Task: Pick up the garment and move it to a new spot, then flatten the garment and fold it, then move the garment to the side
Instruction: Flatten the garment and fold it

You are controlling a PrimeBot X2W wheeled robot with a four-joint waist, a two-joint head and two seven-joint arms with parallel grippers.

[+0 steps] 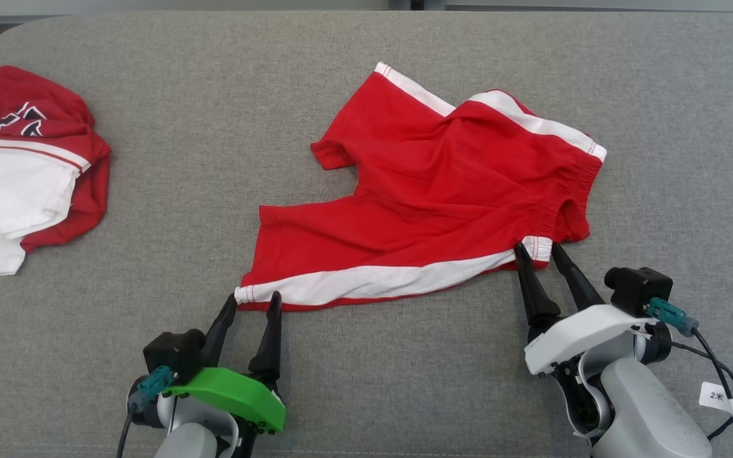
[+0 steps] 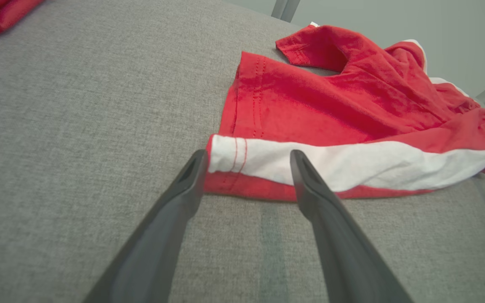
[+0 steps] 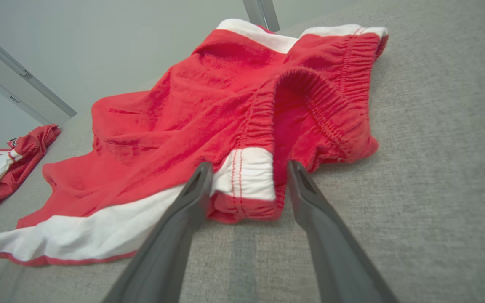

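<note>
left jaws and right jaws stand spread apart astride near corners of the red shorts point(image 1: 443, 191).

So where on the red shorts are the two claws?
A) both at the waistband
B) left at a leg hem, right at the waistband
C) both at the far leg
B: the left gripper flanks the hem end of the white stripe on the shorts, the right gripper the waistband end.

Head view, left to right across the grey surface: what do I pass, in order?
Crumpled red-and-white garment → left gripper → red shorts → right gripper → white cable tag.
</note>
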